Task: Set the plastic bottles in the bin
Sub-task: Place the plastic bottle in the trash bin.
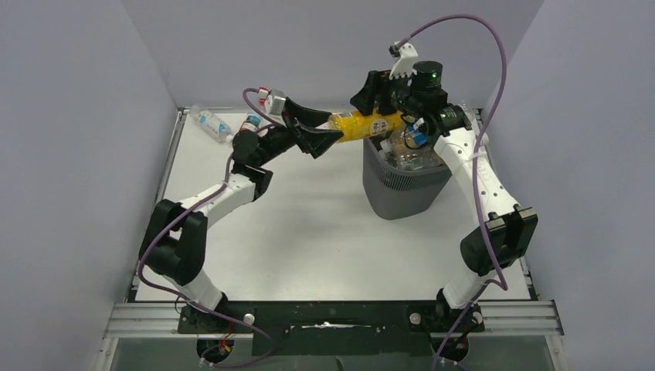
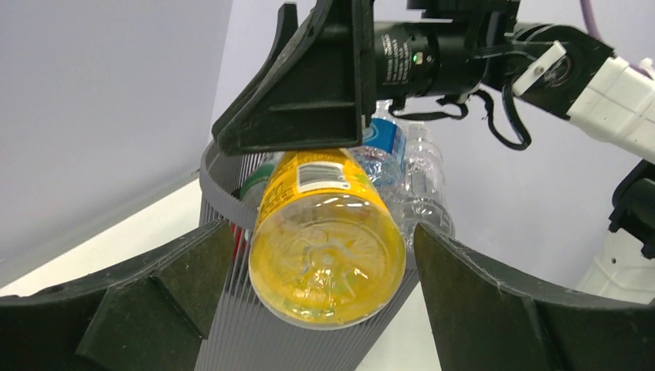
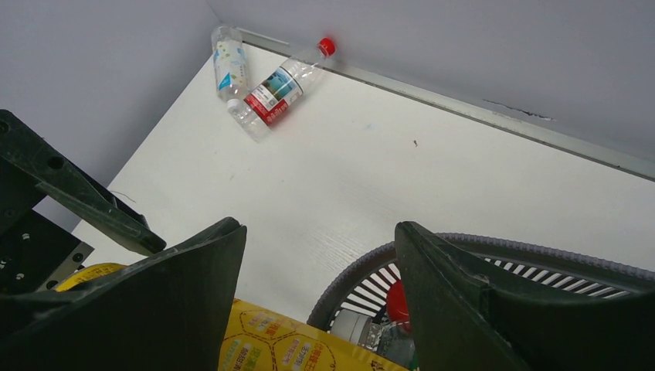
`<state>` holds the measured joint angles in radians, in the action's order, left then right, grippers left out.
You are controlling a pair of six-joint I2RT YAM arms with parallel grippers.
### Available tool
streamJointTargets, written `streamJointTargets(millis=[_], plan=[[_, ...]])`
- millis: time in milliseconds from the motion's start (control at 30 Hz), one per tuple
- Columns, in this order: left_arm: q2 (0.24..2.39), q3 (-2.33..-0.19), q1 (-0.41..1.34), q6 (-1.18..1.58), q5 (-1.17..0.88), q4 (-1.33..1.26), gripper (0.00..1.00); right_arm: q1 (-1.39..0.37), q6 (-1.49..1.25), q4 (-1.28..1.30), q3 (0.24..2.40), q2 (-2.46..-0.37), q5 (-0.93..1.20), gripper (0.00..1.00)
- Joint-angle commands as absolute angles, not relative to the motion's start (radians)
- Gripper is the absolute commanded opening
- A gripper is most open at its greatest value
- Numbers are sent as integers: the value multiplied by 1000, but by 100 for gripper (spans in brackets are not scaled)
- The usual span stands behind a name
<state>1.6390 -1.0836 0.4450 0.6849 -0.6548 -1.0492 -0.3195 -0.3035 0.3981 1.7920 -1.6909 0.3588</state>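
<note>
A yellow bottle (image 1: 363,124) hangs level over the left rim of the bin (image 1: 402,193), which holds clear bottles (image 1: 409,151). The right fingers (image 3: 178,301) clamp its far end; the left fingers (image 2: 154,301) stand spread either side of its base, just clear of it. A red-capped bottle (image 3: 282,85) and a white-labelled bottle (image 3: 229,62) lie in the desk's (image 3: 386,154) far left corner.

This is a robotics lab test cell rather than a lived-in room. Plain, pale grey-lilac partition walls (image 1: 77,116) close in a white laminate tabletop (image 1: 309,232) on three sides. A silver slotted aluminium rail (image 1: 147,318) runs along its near edge. There a white-and-black left robot arm (image 1: 224,197) and a matching right robot arm (image 1: 487,182) are bolted to a black base plate (image 1: 347,313). Loose purple cables (image 1: 505,62) loop through the open air.
</note>
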Motion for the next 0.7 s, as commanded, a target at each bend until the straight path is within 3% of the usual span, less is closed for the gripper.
streamJointTargets(millis=[0,667], plan=[[1669,-1079,464,768,-595,-1256,88,-310,-292,457,1756,-1671,367,71],[1753,-961,547,816,-371,-1517,89,-296,-317,421,1721,-1653,388,71]])
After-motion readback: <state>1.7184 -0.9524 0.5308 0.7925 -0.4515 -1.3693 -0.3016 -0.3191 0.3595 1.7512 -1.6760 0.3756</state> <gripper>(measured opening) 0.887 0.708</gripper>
